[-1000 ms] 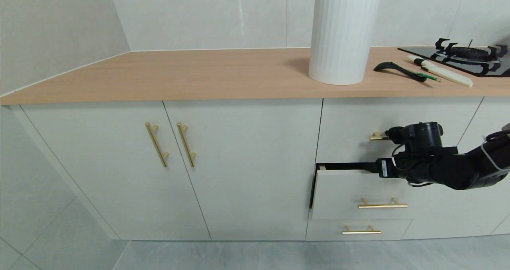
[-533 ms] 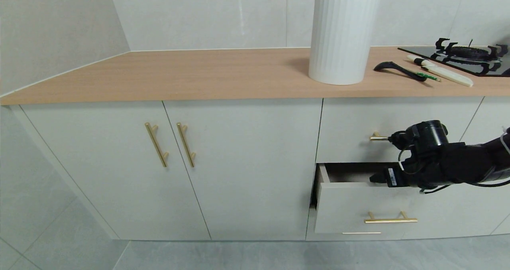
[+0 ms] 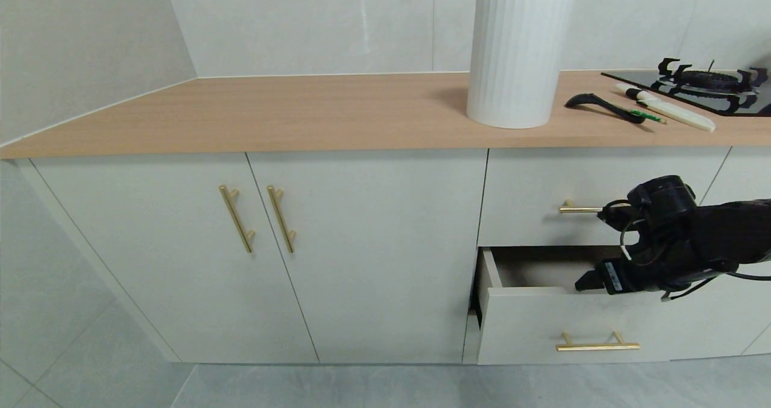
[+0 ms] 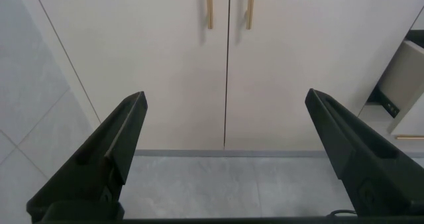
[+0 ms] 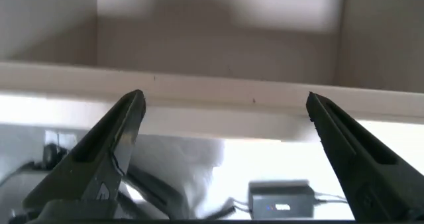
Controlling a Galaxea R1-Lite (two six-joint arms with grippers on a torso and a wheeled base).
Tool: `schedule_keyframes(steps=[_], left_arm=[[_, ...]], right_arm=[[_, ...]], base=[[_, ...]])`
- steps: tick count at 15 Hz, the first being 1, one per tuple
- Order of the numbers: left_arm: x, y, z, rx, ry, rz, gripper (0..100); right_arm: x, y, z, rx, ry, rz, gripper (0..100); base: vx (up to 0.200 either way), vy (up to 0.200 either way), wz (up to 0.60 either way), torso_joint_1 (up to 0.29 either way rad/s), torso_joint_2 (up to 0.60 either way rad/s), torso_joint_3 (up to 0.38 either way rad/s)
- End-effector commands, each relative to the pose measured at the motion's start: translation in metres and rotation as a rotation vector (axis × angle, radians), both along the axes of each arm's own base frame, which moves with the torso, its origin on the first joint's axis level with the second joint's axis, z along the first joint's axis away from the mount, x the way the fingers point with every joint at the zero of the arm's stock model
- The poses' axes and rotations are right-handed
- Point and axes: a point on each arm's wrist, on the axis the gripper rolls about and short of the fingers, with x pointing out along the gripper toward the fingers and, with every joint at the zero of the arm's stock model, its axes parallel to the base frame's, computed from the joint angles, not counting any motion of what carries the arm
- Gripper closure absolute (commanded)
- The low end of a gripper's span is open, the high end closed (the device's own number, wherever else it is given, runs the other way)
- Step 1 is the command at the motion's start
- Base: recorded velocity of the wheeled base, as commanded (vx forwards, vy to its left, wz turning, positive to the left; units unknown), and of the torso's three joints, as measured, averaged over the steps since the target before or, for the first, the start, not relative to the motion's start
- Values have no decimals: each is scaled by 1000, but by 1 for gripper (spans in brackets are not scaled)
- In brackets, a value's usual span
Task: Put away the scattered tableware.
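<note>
Head view: your right gripper (image 3: 583, 284) is at the top rim of the front panel of the drawer (image 3: 530, 329), which is pulled out under the countertop (image 3: 301, 112). In the right wrist view the jaws are spread wide with nothing held. The pale drawer rim runs across the gap between them, and the drawer's inside lies just beyond the tips. You can't tell whether either finger touches the rim.

The tableware is well above these jaws on the countertop: a black ladle (image 3: 593, 102), a thin green-tipped stick (image 3: 643, 115) touching it or just beside it, and a white knife (image 3: 674, 114) next to that. All three lie flat, well apart from either gripper. A white ribbed canister (image 3: 517, 58) stands upright near the ladle, and a stove (image 3: 705, 82) sits behind the knife.

In the left wrist view your left gripper (image 4: 225, 97) also has its jaws spread wide and holds nothing. It faces the closed cabinet doors (image 4: 165, 71), whose gold handles (image 4: 209, 5) sit beyond the gap. Grey floor (image 4: 212, 184) is below the jaws, and a corner of the open drawer is off to one side.
</note>
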Motion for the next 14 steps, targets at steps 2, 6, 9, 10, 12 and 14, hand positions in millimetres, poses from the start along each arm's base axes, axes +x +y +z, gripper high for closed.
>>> schedule_keyframes(steps=[2,6,9,10,12,14], left_arm=[[0,0,0,0,1,0,0],[0,0,0,0,1,0,0],[0,0,0,0,1,0,0],[0,0,0,0,1,0,0],[0,0,0,0,1,0,0],[0,0,0,0,1,0,0]], right_arm=[[-12,1,5,-24,53,36,0],[-28,2,10,-48,97,84,0],[-40,8,34,-35,9,103,0],[-39,9,36,-28,-6,97,0],[-29,10,33,4,-60,60,0],[-9,13,10,23,-63,32,0]], base=[[0,0,0,0,0,0],[0,0,0,0,0,0],[0,0,0,0,0,0],[0,0,0,0,0,0],[0,0,0,0,0,0],[0,0,0,0,0,0]])
